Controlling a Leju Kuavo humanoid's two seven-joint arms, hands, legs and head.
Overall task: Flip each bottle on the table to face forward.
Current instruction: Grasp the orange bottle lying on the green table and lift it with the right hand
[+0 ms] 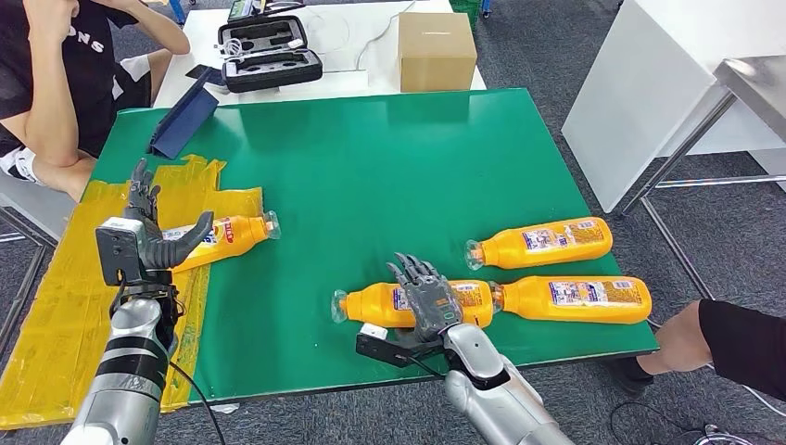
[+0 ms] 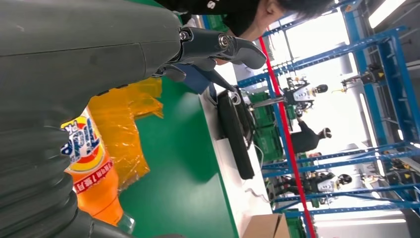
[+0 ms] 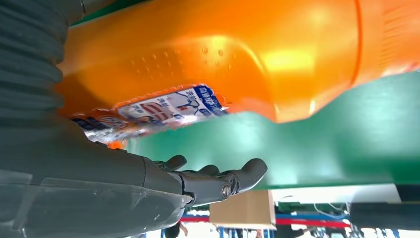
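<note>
right hand [image 1: 428, 298] is seen nearest, laid over the near bottle [image 1: 371, 306] at the near edge of the green table [image 1: 389, 167]; fingers apart, nothing clamped. a 2nd bottle [image 1: 579, 298] lies just beside it along that edge, a 3rd bottle [image 1: 547, 242] just behind those. twd the table's other side the left hand [image 1: 148, 232] is raised, fingers apart, beside the 4th bottle [image 1: 227, 236], which rests on yellow sheeting [image 1: 56, 306].

progress: judged early/mid. labels are seen on all 4, but which count as front can't be told; none is held now.

right wrist view shows the bottle's label edge [image 3: 163, 109] close up, small in the head view. left wrist view shows the 4th bottle's logo [image 2: 81, 148] and blue racking [image 2: 346, 49] behind the table.
</note>
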